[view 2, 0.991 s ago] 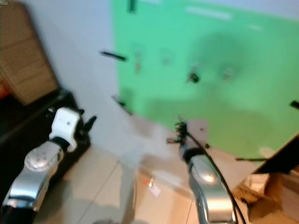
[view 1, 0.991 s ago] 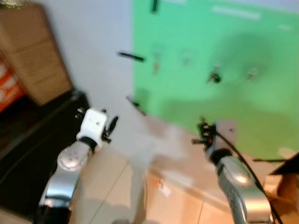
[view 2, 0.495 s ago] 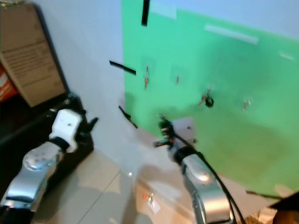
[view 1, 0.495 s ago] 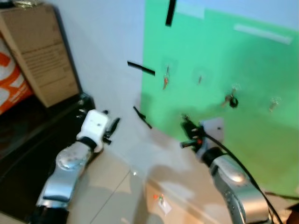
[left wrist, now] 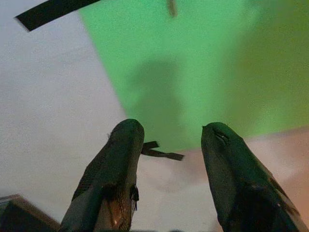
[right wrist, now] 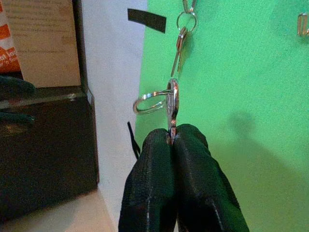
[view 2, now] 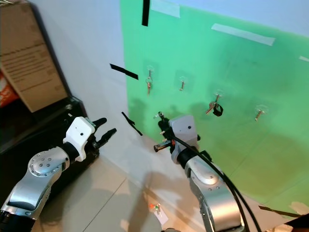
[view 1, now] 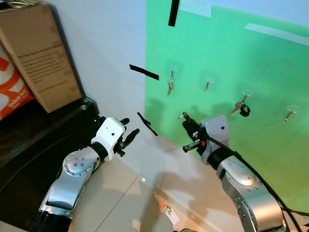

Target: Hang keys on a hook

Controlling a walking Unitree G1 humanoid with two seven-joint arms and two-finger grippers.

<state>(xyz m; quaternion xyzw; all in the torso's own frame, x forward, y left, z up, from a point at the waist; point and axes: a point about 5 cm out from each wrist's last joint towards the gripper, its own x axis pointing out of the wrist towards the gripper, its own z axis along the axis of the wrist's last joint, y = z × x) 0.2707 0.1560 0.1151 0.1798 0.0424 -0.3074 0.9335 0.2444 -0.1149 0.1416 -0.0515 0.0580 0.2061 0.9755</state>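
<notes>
Right hand [right wrist: 172, 140] pinches the key [right wrist: 172, 104] by its blade tip – ring [right wrist: 150, 102] could miss the empty hook [view 1: 207, 83] & drop; left hand [left wrist: 169, 140] open, idle.

Silver arms [view 1: 72, 179], black-fingered tools (white wrists)

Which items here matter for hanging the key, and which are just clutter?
Job:
- right tool, shut on the key
- key ring
- empty hook
- green board

Clutter:
- cardboard box
- black tape strips
- keys already hung
- left tool, open
</notes>
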